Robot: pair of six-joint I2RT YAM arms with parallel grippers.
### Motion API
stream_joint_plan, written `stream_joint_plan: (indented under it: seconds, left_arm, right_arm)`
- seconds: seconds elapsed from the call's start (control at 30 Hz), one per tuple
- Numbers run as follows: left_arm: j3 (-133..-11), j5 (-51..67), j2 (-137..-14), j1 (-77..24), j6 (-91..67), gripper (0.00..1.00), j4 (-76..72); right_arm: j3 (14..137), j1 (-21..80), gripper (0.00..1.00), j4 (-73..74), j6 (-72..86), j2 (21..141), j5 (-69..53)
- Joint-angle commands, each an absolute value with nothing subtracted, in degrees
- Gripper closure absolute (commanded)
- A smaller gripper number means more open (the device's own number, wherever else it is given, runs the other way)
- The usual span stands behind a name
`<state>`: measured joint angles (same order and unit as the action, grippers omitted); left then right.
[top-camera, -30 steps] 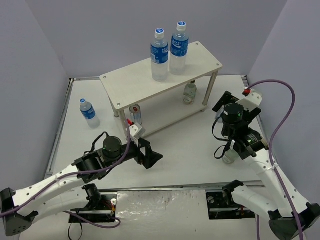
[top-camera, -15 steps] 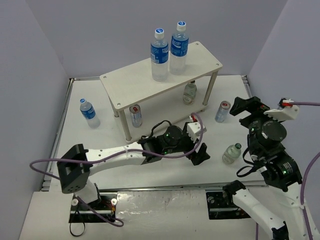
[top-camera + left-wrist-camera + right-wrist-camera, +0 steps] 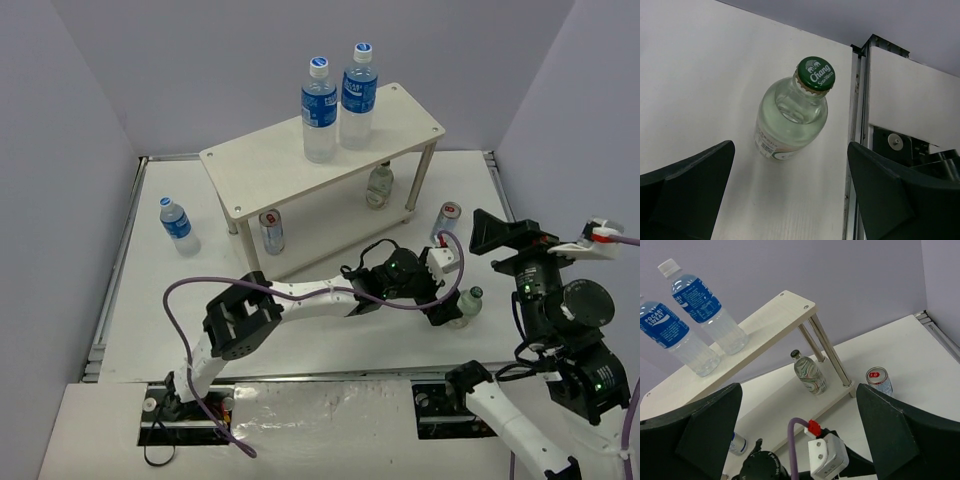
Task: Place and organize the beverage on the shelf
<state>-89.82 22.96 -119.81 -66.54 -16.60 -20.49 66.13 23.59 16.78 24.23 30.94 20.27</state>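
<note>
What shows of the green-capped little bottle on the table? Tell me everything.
The small bottle looks like clear glass, holding clear liquid, with a green crimped cap reading Chang and a pale label low on its body. It stands upright on the white table, near its right edge. The open left end effector frames it without touching.

Shelf (image 3: 270, 165): pale whitish wood, silver legs. Tall bottle (image 3: 319, 115) and second tall bottle (image 3: 357, 95) on its top board: clear, blue labels with white print, white caps. Small bottle (image 3: 791, 113) right of shelf: clear glass, green cap, white lettering, gold crimped edge. Can (image 3: 879, 380) right of shelf: silver, red top. Table (image 3: 150, 280): white.
</note>
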Motion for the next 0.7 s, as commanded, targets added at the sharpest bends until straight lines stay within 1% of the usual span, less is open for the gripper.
stream_joint_plan:
  seconds: [0.0,0.27,0.53,0.57,0.6,0.67]
  left_arm:
    - [-95.1,25.1,-121.4,-67.1,-16.9,0.06,-26.3]
    - [-102.4,26.5,-128.2,-67.6,-17.7,0.06,-27.9]
    - [-110.9,26.8,-135.2,-67.8,-18.4,0.06,-25.8]
    - [-111.2,26.6,-135.6,-67.8,-18.5,0.05,-25.9]
    - [-111.4,26.6,-136.4,-67.8,-18.6,0.0,-25.9]
    - [-111.5,26.5,-136.8,-67.8,-18.5,0.14,-25.7]
  right_arm:
    - [65.8,23.6,0.07,15.7,22.6,27.1,20.1]
    - [65.0,23.6,0.07,15.7,21.8,24.2,19.6]
    - [64.3,23.7,0.07,15.8,20.7,22.8,18.7]
    - [64.2,23.6,0.07,15.8,20.5,22.5,18.7]
    - [64.0,23.7,0.07,15.8,20.3,22.2,18.9]
    - [63.5,23.7,0.07,15.8,20.2,21.9,19.4]
